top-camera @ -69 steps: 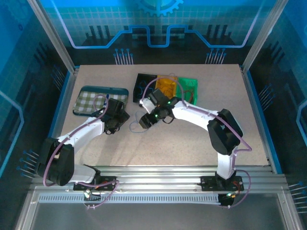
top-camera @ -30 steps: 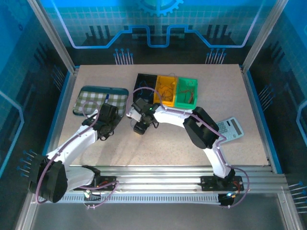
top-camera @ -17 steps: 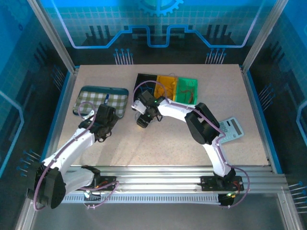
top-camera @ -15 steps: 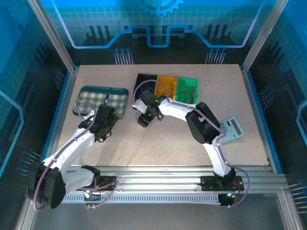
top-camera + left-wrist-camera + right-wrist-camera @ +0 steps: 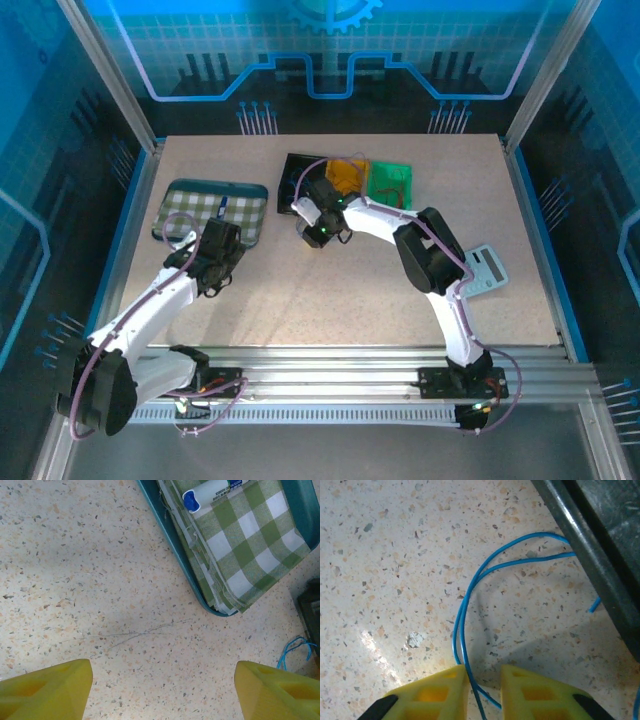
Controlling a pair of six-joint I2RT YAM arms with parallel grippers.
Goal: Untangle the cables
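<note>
Between the fingers of my right gripper (image 5: 483,675) lies the blue cable (image 5: 465,600), running straight ahead, then curving toward the bin (image 5: 600,560); jaws narrow, not clamped.

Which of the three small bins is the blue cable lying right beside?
The black bin, leftmost of the three: the blue cable loops beside its edge. The orange bin and green bin sit farther right.

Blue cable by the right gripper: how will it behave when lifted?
Likely floppy: the blue cable is very thin and lies in loose curves. Probably light, so it should trail rather than resist. It may slip in the right gripper, being far thinner than its jaws.
</note>
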